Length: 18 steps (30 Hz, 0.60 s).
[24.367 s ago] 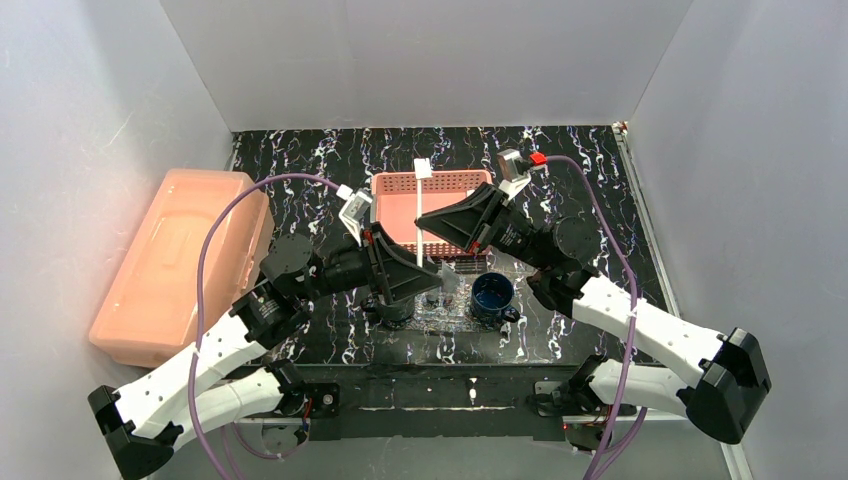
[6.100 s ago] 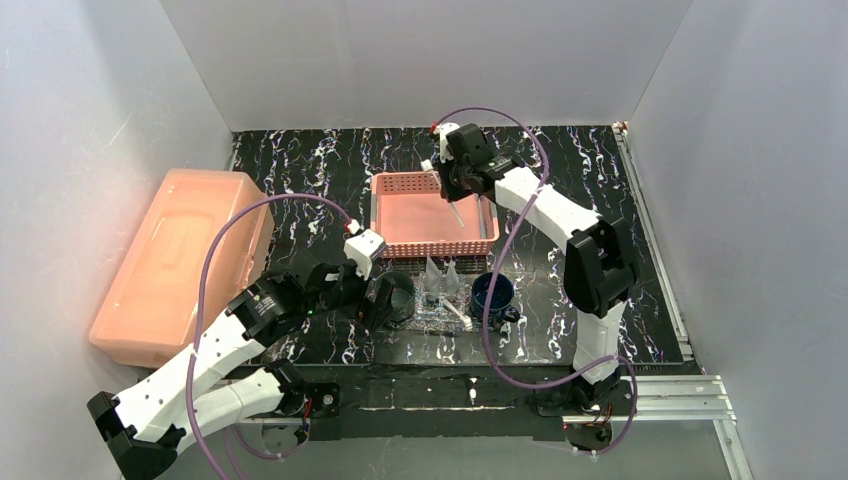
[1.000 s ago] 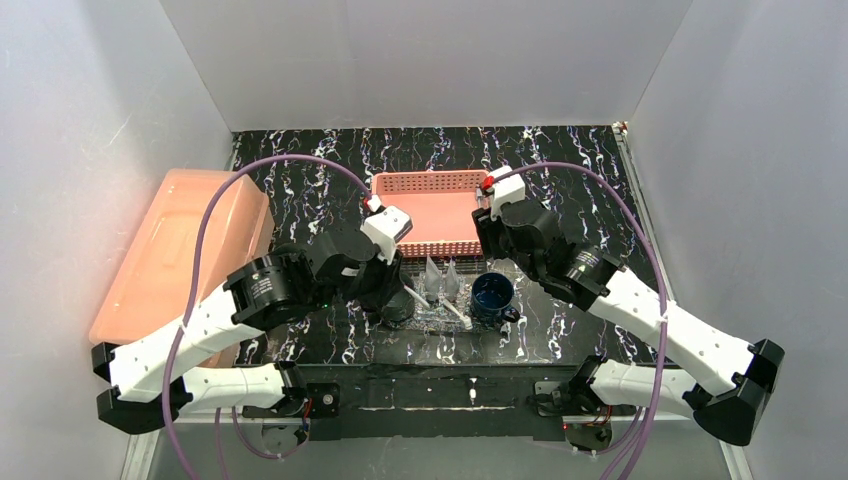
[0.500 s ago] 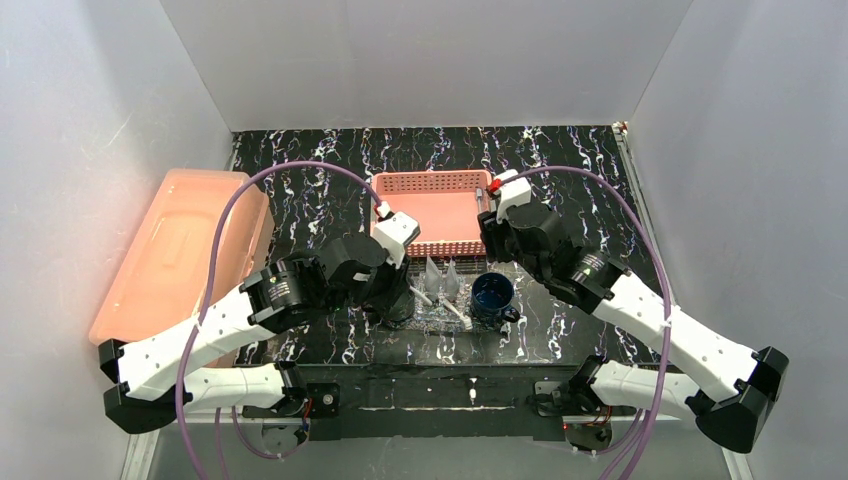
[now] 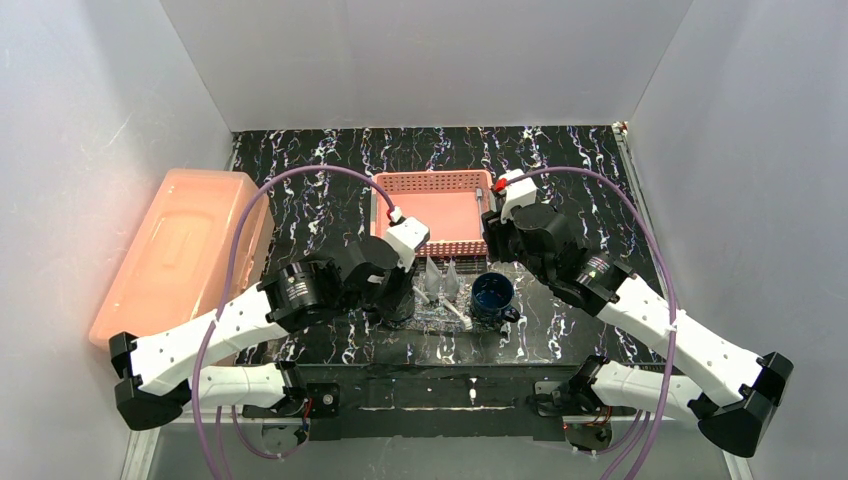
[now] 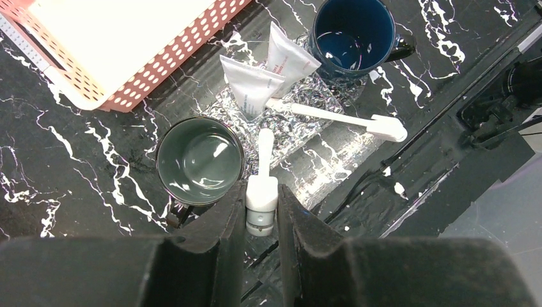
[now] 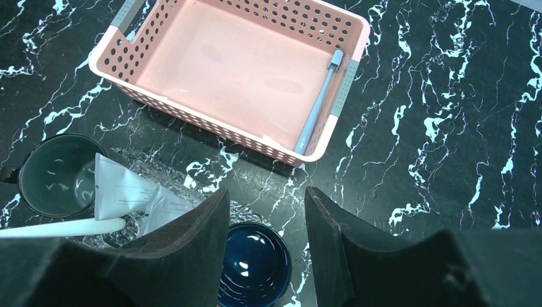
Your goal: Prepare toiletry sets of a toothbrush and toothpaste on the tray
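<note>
White toothbrush point(image 6: 263, 167), glittery clear tray point(image 6: 300, 137), pink perforated basket point(image 7: 192, 107)

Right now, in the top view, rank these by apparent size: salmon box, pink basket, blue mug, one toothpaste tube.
1. salmon box
2. pink basket
3. blue mug
4. toothpaste tube; the second tube beside it looks about the same, so I would not rank those two.

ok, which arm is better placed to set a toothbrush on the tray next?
Left. The left tool is shut on the toothbrush, right over the tray. The right tool hangs open and empty by the blue mug.
</note>
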Motion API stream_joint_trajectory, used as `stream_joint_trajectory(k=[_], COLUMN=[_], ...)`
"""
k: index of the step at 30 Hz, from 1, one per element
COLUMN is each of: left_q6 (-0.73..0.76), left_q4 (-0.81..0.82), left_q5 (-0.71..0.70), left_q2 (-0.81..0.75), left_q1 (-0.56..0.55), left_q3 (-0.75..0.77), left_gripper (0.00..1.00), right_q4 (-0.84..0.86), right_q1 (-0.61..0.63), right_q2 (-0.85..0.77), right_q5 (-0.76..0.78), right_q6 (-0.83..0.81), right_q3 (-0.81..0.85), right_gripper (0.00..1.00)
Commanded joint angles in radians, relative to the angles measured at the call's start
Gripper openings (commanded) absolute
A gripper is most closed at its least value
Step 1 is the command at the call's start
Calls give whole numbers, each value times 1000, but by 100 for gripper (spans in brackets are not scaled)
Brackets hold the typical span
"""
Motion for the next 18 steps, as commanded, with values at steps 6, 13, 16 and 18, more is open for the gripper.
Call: stream_joint_trajectory(k=[6, 13, 16, 18], left_q6=[10, 16, 12, 8], left_q4=[61, 115, 132, 145], left_q5=[-24, -24, -27, -28], left_q2=[3, 18, 36, 46], left_q1=[-6, -6, -6, -6], left_q3=[-44, -91, -103, -111], left_gripper=[0, 0, 0, 0], right_q4=[33, 45, 47, 48], right_q1=[-7, -9, -9, -8], right_q2=[-23, -20, -20, -21], right_q5=[-5, -4, -6, -5], right_q6=[17, 16, 16, 16], right_q3=[-28, -40, -43, -49], right_gripper=[54, 54, 54, 54])
